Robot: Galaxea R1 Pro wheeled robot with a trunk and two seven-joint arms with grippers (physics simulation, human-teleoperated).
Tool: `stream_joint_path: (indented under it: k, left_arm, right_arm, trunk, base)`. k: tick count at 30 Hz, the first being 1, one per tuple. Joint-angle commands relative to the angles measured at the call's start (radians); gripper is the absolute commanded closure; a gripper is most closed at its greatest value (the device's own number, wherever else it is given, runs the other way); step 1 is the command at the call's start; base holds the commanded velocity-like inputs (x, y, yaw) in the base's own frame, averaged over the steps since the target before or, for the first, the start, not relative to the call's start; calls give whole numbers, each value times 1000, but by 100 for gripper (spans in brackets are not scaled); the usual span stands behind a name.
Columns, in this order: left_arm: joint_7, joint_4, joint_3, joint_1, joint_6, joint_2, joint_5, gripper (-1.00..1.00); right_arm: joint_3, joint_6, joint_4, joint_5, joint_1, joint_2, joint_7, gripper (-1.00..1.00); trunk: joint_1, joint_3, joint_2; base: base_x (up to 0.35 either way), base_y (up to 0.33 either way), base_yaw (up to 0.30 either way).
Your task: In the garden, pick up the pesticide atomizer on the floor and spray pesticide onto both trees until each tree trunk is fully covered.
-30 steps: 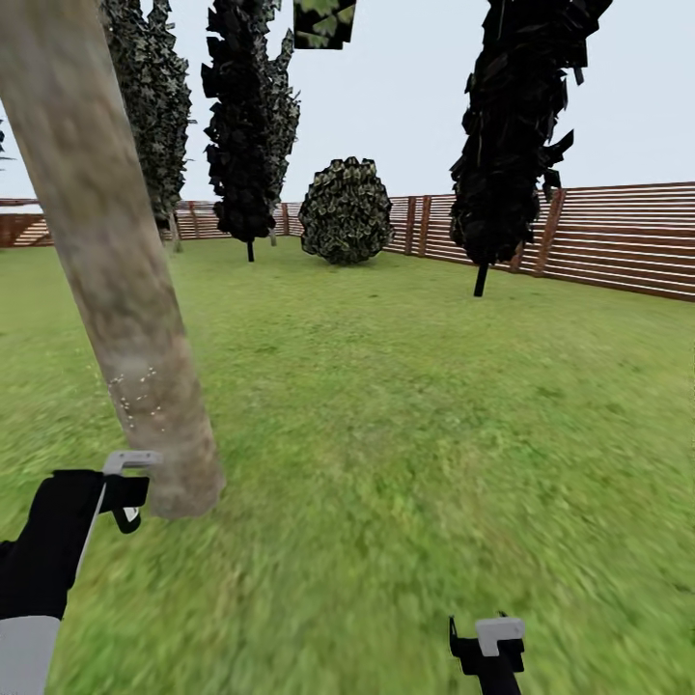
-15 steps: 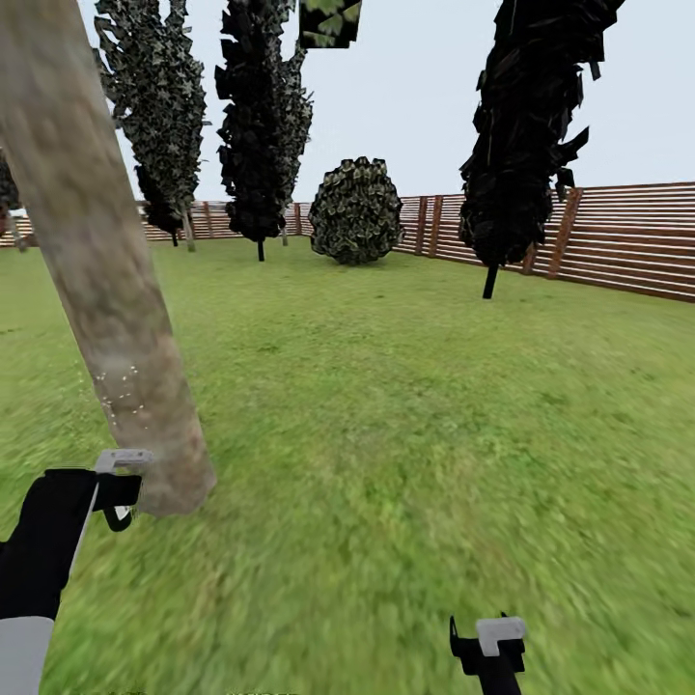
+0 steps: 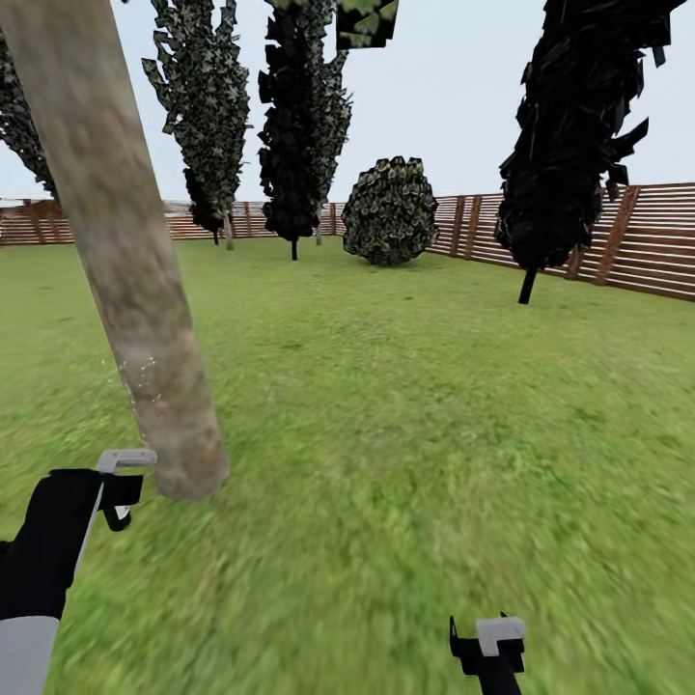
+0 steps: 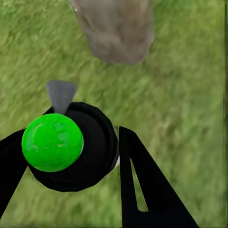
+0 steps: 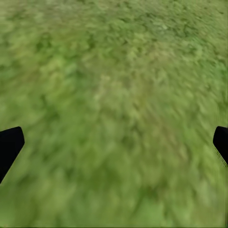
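One tree trunk [image 3: 135, 280] of mottled grey-brown bark rises slanted at the left of the head view, its flared base on the grass. A faint scatter of white pesticide specks [image 3: 143, 375] sits on its lower part. My left gripper [image 3: 114, 490] is shut on the pesticide atomizer [image 3: 124, 461], just short of the trunk base. In the left wrist view the atomizer [image 4: 53, 141] has a black body, a bright green round cap and a grey nozzle pointing at the trunk base [image 4: 116, 28]. My right gripper [image 3: 488, 645] hangs open low over the lawn, holding nothing.
The grass lawn [image 3: 405, 415] stretches ahead to a reddish-brown slat fence [image 3: 656, 241]. Dark narrow cypress-like trees [image 3: 304, 116] [image 3: 579, 125] and a round shrub [image 3: 389, 210] stand far back. A leaf cluster [image 3: 365, 21] hangs at the top edge.
The whole view has swung left, so the far trees, shrub and fence sit further right. Both arms keep their places in the picture. The specks still show on the lower trunk.
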Motion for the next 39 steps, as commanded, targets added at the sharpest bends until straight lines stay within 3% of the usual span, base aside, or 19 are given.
stream_joint_path:
  k: [1, 16, 21, 26, 30, 32, 34, 36, 37, 39]
  left_arm:
    - [-10, -1, 0, 0, 3, 0, -12, 100]
    - [-10, 1, -1, 15, 0, 2, -12, 100]
    - [-10, 67, 1, 22, -10, 3, -13, 100]
    - [-9, 199, 2, 32, -102, 3, -14, 100]
    - [-8, 221, 8, 32, -132, 1, -10, 100]
    - [-7, 227, 15, 33, -168, -18, 24, 100]
    - [-5, 230, 46, 33, -213, -22, 33, 100]
    - [-4, 272, 108, 35, -252, -23, 36, 100]
    - [-3, 311, 136, 35, -279, -23, 33, 100]
    - [-2, 389, 159, 35, -355, -19, 31, 100]
  right_arm:
    - [0, 0, 1, 10, -1, 0, -10, -100]
    - [0, 0, 1, 10, -1, 0, -10, -100]
    - [0, 0, 1, 10, -1, 1, -10, -100]
    - [0, 0, 1, 10, -1, 2, -10, -100]
    - [0, 0, 1, 11, -1, 1, -10, -100]
    - [0, 0, 1, 10, -1, 1, -10, -100]
    - [0, 0, 1, 10, -1, 1, -10, -100]
    - [0, 0, 1, 11, -1, 1, -10, -100]
    - [0, 0, 1, 11, -1, 1, -10, -100]
    - [0, 0, 1, 11, -1, 1, -10, -100]
  trunk:
    - [0, -1, 0]
    - [0, -1, 0]
    - [0, -1, 0]
    - [0, -1, 0]
    - [0, -1, 0]
    - [0, -1, 0]
    - [0, -1, 0]
    - [0, -1, 0]
    - [0, -1, 0]
    - [0, -1, 0]
  base:
    - [195, -213, 27]
    - [258, -74, 5]
    - [19, 0, 198]
    - [1, 0, 255]
    - [0, 0, 48]
    - [0, 0, 2]
    - [0, 0, 0]
    - [40, 0, 0]
    - [199, 0, 0]
    - [280, 0, 0]
